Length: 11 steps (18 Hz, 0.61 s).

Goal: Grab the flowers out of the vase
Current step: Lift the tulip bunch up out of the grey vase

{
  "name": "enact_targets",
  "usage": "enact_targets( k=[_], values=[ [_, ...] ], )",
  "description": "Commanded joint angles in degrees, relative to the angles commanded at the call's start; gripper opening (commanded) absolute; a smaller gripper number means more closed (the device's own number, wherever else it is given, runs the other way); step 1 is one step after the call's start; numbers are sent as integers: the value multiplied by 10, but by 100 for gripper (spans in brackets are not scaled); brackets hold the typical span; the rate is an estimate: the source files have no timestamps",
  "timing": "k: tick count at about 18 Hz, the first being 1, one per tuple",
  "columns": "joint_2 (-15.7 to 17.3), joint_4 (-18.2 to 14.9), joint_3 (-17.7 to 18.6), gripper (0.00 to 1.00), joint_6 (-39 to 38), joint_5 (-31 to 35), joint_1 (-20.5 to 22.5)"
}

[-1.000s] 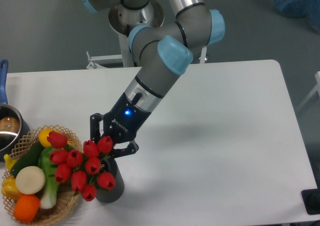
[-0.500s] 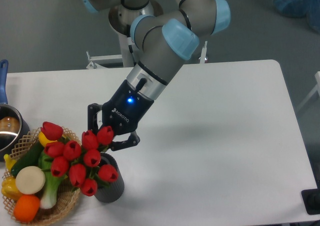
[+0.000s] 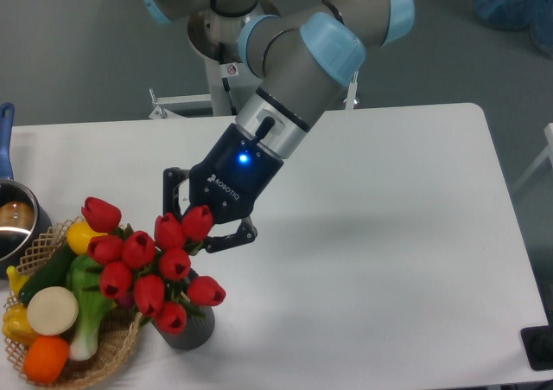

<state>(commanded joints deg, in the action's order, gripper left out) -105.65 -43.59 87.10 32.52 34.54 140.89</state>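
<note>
- The gripper (image 3: 205, 226) was clamped on the flowers (image 3: 149, 265) above the vase (image 3: 192, 329).
- A basket (image 3: 112, 353) of toy vegetables sat just left; a pot (image 3: 12, 221) farther left.

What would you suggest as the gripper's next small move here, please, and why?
Probably a further straight lift. The gripper appears shut on the flowers just behind the buds, but the bunch sits low over the vase, so the stems are likely not clear of its rim. Lifting before any sideways travel should avoid tipping the vase or brushing the basket beside it.
</note>
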Motion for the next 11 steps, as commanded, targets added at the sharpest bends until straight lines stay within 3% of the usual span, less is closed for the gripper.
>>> enact_targets(
  k=[11],
  values=[
    [17, -2, -18, 0, -33, -33, 55]
  ],
)
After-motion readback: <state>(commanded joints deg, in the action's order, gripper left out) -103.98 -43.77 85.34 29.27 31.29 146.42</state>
